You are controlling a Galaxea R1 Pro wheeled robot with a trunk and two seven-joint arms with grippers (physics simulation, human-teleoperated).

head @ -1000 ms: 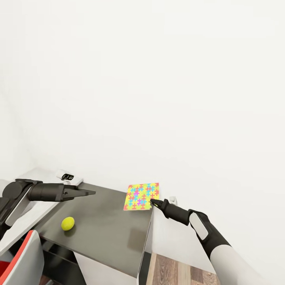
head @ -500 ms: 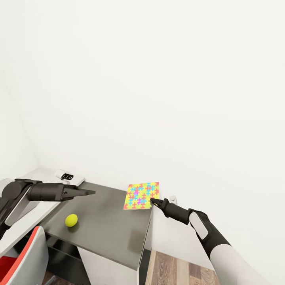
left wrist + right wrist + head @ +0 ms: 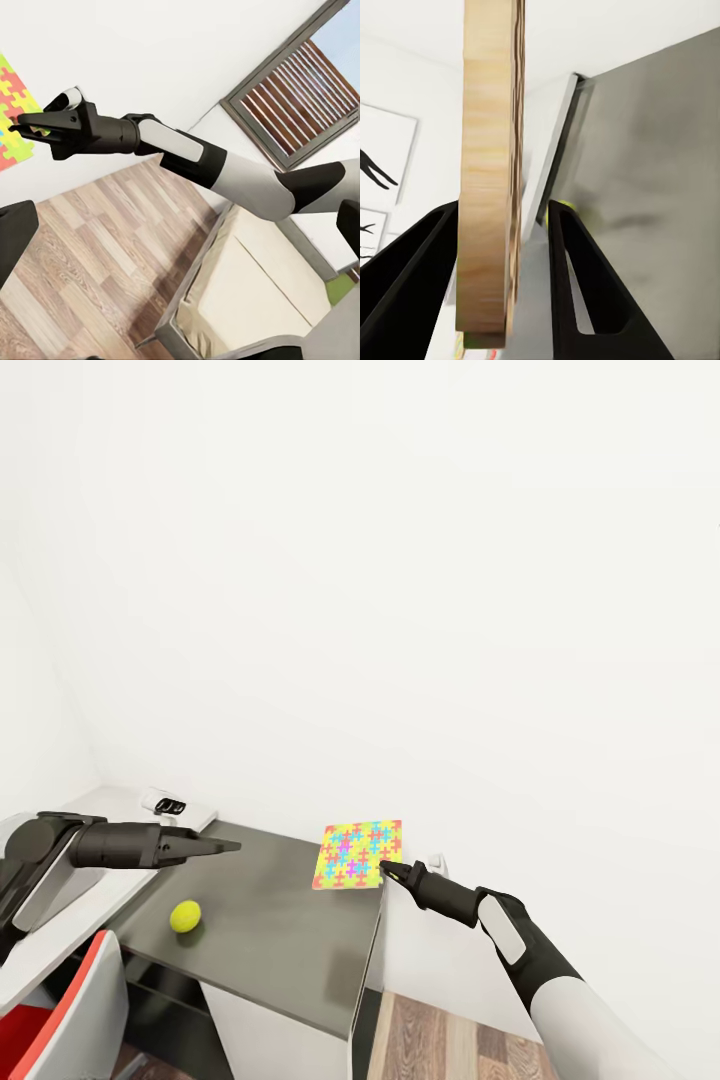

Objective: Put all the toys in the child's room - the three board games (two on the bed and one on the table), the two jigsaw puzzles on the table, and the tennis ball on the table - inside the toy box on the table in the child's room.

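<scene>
- Head view: a grey table point(image 3: 270, 940) stands against a white wall, with wood-plank floor point(image 3: 450, 1045) showing at its right end.
- A puzzle point(image 3: 358, 854), a thin square sheet of yellow, pink, blue and orange pieces, is held up off the far right corner of the table, tilted so its printed face shows.
- The right gripper point(image 3: 383, 870) pinches the puzzle at its near right corner; its dark fingers are closed on the sheet's edge.
- In the right wrist view the puzzle point(image 3: 489, 172) is seen edge-on as a pale wood-coloured slab standing between the two black fingers point(image 3: 577, 285), and the grey table point(image 3: 660, 187) lies beyond it.
- A small yellow-green ball point(image 3: 185, 916) rests on the table toward its near left side, well apart from the puzzle.
- The left gripper point(image 3: 228, 847) reaches in from the left and hovers above the table, beyond the ball and touching nothing. Its fingers are spread wide apart, with an empty gap between them.
- A small white and black object point(image 3: 173, 805) lies at the far left corner of the table by the wall; too small to identify.
- A red and white chair point(image 3: 60, 1020) sits at the near left, beside the table.
- The left wrist view looks across at the right gripper point(image 3: 22, 125) and its white and black arm point(image 3: 225, 169), with the puzzle point(image 3: 13, 116) at the frame edge.
- Beyond the arm are the floor point(image 3: 90, 255), a cream bed point(image 3: 247, 292) and a dark-framed window point(image 3: 296, 94).
</scene>
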